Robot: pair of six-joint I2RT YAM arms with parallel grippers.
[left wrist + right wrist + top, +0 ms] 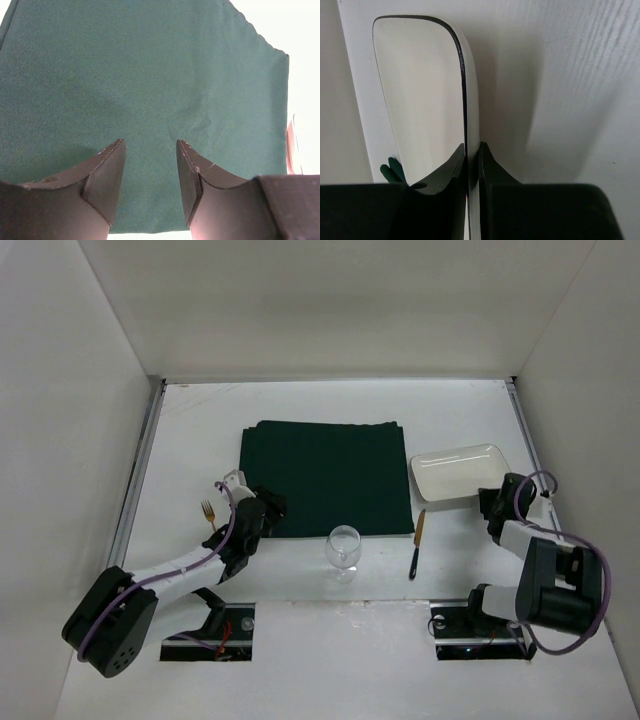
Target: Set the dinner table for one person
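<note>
The white dinner table [330, 405] carries a dark green cloth [325, 478] at its middle. A white rectangular plate [458, 472] lies right of the cloth. My right gripper [494, 502] is shut on the plate's near right rim [471, 125]. My left gripper [270, 505] is open and empty over the cloth's near left corner [150, 100]. A gold fork [208, 512] lies left of the cloth. A clear wine glass [343, 547] stands upright in front of the cloth. A knife [416, 543] with a black handle lies right of the glass.
White walls enclose the table on the left, back and right. Metal edge strips [140, 475] run along the table's sides. Both arm bases [480, 625] sit at the near edge.
</note>
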